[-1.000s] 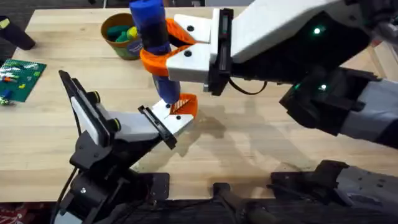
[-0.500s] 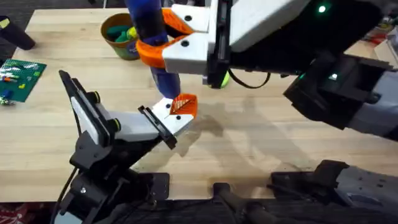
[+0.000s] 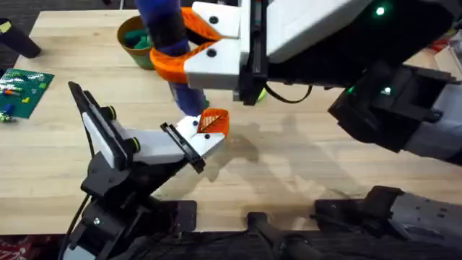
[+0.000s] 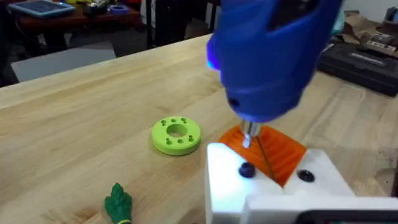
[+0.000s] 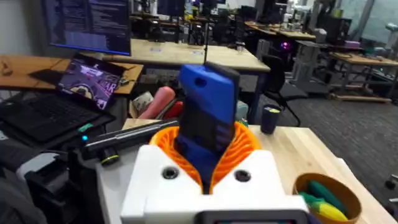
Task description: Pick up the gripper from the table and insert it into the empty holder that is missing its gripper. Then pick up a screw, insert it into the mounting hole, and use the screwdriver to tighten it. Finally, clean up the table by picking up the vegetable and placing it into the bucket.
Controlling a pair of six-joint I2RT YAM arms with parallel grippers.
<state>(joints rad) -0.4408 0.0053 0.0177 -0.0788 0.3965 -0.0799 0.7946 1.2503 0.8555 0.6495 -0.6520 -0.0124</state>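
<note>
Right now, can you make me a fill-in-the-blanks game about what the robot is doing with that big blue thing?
1. The right gripper is shut on the ____ screwdriver.
2. The screwdriver's tip points down at the white holder, where the small ____ gripper piece sits.
3. The round bucket stands on the ____ table.
4. On the table in the left wrist view lies a green ____ with holes.

Missing words: blue; orange; wooden; ring

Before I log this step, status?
Right gripper shut on screwdriver. Tip above screw on holder. Orange gripper seated. Nothing blocking.
</note>
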